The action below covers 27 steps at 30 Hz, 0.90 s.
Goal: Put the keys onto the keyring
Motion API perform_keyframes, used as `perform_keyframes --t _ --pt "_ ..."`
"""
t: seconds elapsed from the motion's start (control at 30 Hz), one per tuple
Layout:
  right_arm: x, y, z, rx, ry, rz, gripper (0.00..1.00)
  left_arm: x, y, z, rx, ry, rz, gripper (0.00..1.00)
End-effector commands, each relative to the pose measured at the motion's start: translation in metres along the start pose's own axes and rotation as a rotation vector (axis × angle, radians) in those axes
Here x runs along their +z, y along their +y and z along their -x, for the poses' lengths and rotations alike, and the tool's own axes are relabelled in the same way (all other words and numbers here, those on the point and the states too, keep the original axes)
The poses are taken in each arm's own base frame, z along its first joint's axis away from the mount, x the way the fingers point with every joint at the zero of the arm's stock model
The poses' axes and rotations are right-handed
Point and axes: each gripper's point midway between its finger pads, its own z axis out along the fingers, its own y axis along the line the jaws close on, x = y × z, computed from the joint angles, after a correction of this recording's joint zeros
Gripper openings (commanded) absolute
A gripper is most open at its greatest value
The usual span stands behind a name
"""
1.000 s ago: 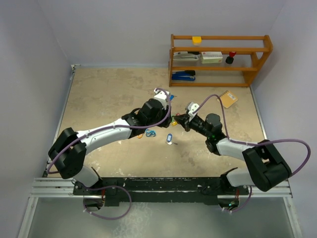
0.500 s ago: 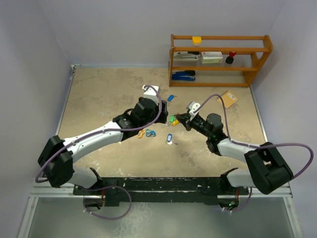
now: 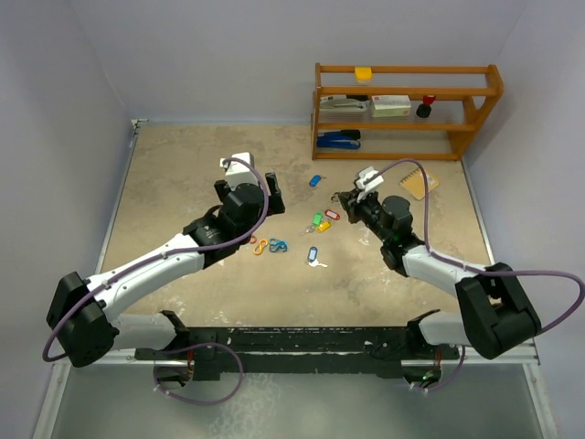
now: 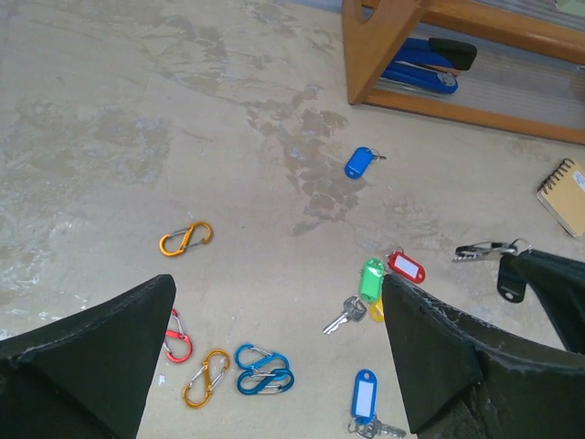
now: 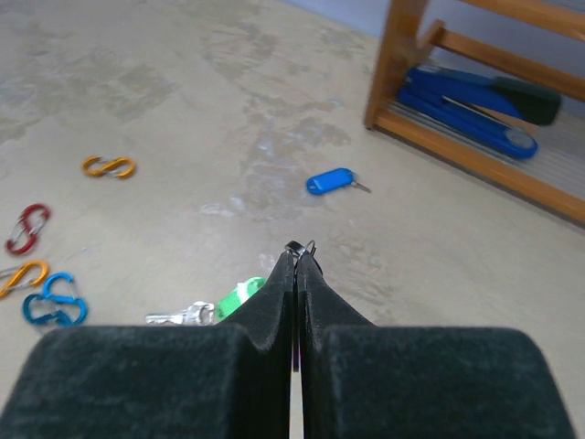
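Top external: the left gripper (image 3: pixel 247 182) is spread wide and empty, left of the cluster of plastic-tagged metal keys (image 3: pixel 320 221); the right gripper (image 3: pixel 341 198) hovers just right of them. Left wrist: the green-tagged key (image 4: pixel 371 277) lies ahead, probably the next pick; come down square on its tag, clear of the red-tagged key (image 4: pixel 406 267) just beside it. Right wrist: fingers pressed together, pinching a thin metal keyring (image 5: pixel 300 247); keep it steady.

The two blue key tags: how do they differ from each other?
The far blue tag is plain blue all over; the near blue tag shows a white label window. The far blue tag lies alone toward the wooden shelf; the near blue tag lies farther from it, beyond the green tag. Both are oblong and lie flat, unheld.
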Motion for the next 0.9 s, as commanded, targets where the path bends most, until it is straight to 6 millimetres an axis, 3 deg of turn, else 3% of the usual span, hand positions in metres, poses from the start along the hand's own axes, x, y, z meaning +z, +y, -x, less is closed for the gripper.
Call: perform_keyframes --t 0.0,0.17,0.6,0.63,0.7,0.77,0.87 --pt "0.005 -0.044 0.012 0.059 -0.005 -0.213 0.00 -0.002 0.006 0.011 -0.035 -0.039 0.029 0.91" --pt "0.000 -0.071 -0.001 0.095 0.030 -0.345 0.00 -0.001 0.006 0.009 -0.038 -0.037 0.030 0.91" --pt "-0.024 -0.096 -0.047 0.212 0.132 -0.525 0.01 0.003 0.001 0.005 -0.032 -0.019 0.020 0.91" --pt "-0.026 -0.097 -0.049 0.218 0.133 -0.536 0.06 0.003 0.001 0.004 -0.031 -0.018 0.021 0.91" --pt "-0.030 -0.099 -0.051 0.234 0.137 -0.559 0.26 0.004 0.001 0.003 -0.031 -0.015 0.019 0.91" --pt "-0.030 -0.099 -0.052 0.236 0.149 -0.560 0.30 0.006 0.000 0.002 -0.031 -0.011 0.019 0.91" --pt "-0.029 -0.100 -0.050 0.253 0.158 -0.570 0.45 0.007 -0.002 0.001 -0.030 -0.008 0.017 0.91"
